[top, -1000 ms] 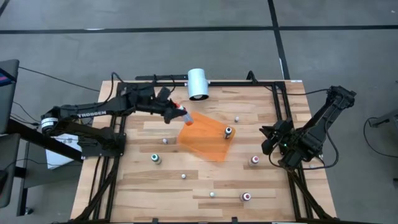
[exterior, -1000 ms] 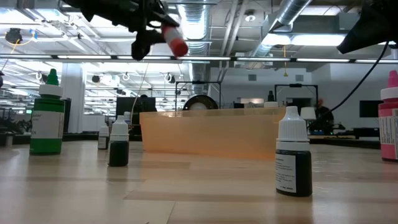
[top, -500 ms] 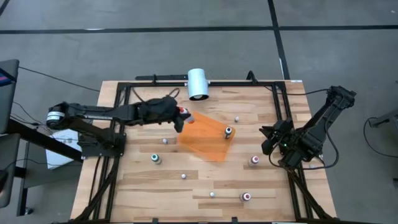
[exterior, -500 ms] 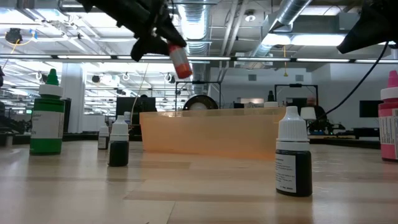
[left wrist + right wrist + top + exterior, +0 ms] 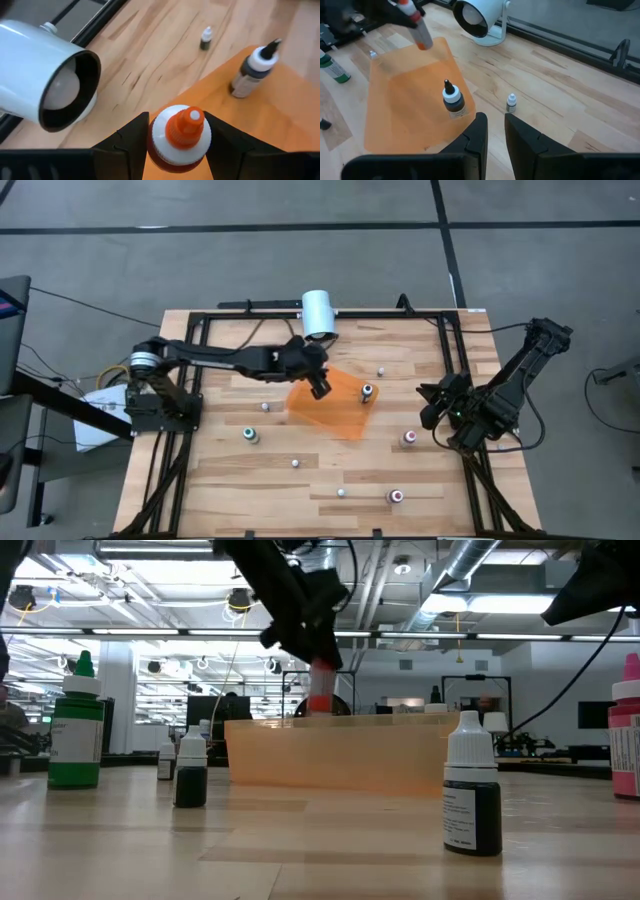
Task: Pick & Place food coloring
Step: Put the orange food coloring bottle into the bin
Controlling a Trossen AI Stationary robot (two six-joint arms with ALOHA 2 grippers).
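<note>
Holding one red-topped bottle (image 5: 179, 137) of food coloring between its two fingers, clamped at the bottle's shoulder, the left gripper (image 5: 318, 383) hangs over the far-left corner of the orange bin (image 5: 335, 412), bottle upright in the low view and clear of the surface; the grip high on the body looks chosen to let the base be set down flat in the bin, apparently the collection spot. Already standing in the bin near its right edge: one dark bottle (image 5: 367, 392) with a white collar, well apart from the carried one, so the drop zone beneath appears free. Just beyond the bin, at the table's far edge: a large white lamp standing with its open mouth toward the bin, the nearest thing to the arm's path. Loose bottles on the bare wooden table (image 5: 440, 480): a green bottle (image 5: 249, 436) toward the left side, a pink-topped bottle (image 5: 409, 438) right of the bin, a red-topped one (image 5: 396, 496) near the front edge, and several tiny white-capped ones scattered between. The right gripper (image 5: 492, 125) waits at the table's right edge, fingers drawn close with a narrow gap, holding nothing.
</note>
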